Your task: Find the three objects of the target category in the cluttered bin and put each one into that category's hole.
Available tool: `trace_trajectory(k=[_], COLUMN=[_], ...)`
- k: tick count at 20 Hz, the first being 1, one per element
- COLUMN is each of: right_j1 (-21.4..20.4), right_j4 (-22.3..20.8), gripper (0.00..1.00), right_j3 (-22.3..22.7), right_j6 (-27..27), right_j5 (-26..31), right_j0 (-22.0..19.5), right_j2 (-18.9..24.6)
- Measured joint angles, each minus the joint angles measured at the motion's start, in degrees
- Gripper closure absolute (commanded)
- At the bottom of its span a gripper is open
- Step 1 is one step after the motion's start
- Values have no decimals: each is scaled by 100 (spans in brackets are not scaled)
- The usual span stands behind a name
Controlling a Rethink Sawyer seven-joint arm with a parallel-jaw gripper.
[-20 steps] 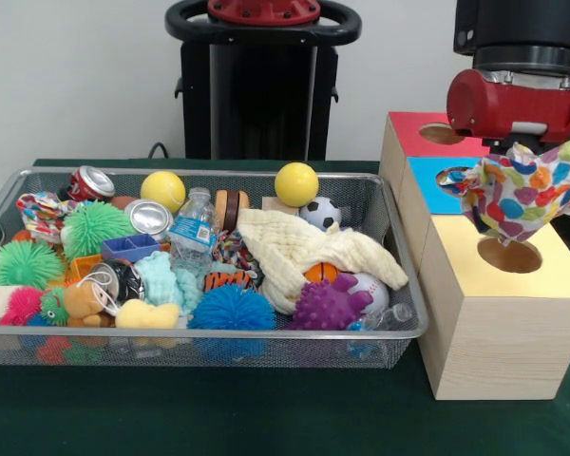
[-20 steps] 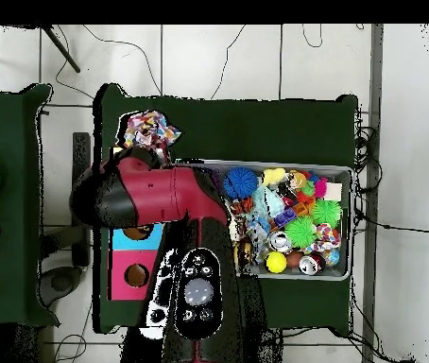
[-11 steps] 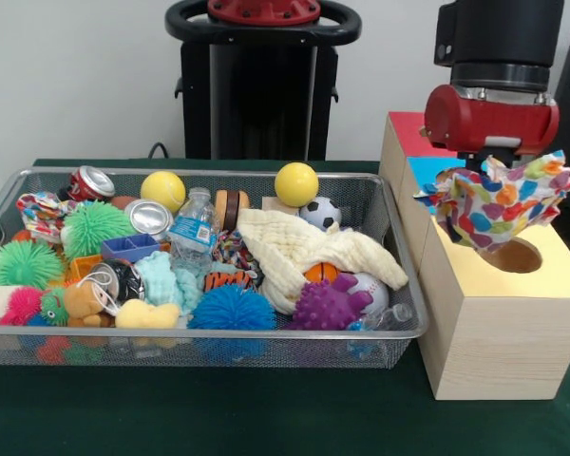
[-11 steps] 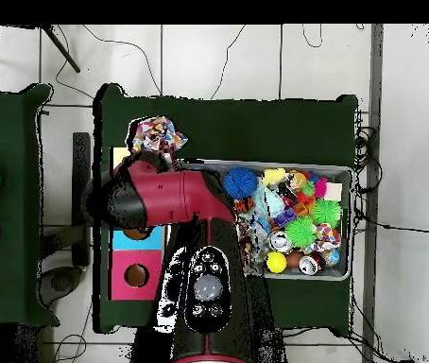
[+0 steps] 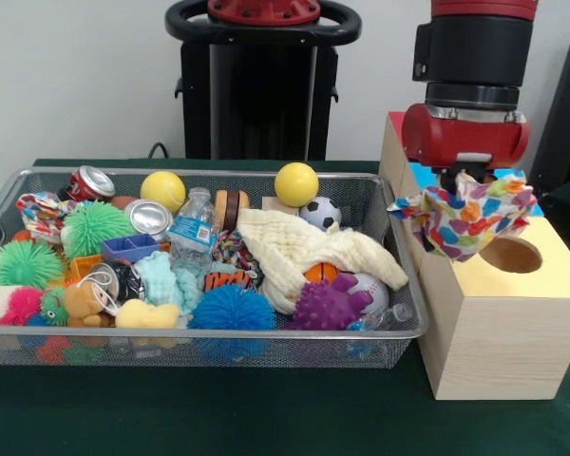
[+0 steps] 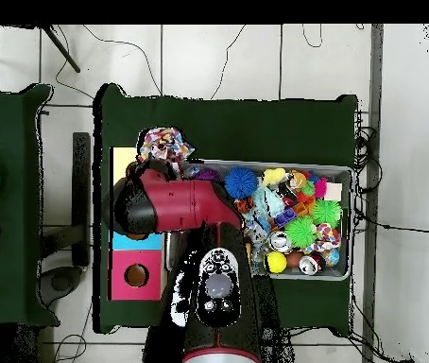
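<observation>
Gripper (image 5: 464,180) clamps the heart-print cloth (image 5: 465,217), which hangs bunched above the wooden box (image 5: 494,332), over its bin-side edge. In the front view the yellow-top hole (image 5: 510,255) lies at about 4 o'clock from the cloth, close by, not under it.

Green-clothed table (image 5: 218,418) — wire bin (image 5: 38,347), wooden box (image 5: 494,351) beside it

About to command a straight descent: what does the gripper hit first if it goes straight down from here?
Probably the yellow top of the wooden box, near its left edge rather than its hole; the heart-print cloth hanging from the gripper would touch first. Depth is uncertain.
</observation>
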Motion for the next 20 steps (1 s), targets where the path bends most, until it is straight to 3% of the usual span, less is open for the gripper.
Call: trace_trajectory(k=[20], right_j1=[8], right_j4=[463], gripper=[100], right_j3=[495], right_j6=[0], right_j5=[-1], right_j0=[-21], right_j2=[207])
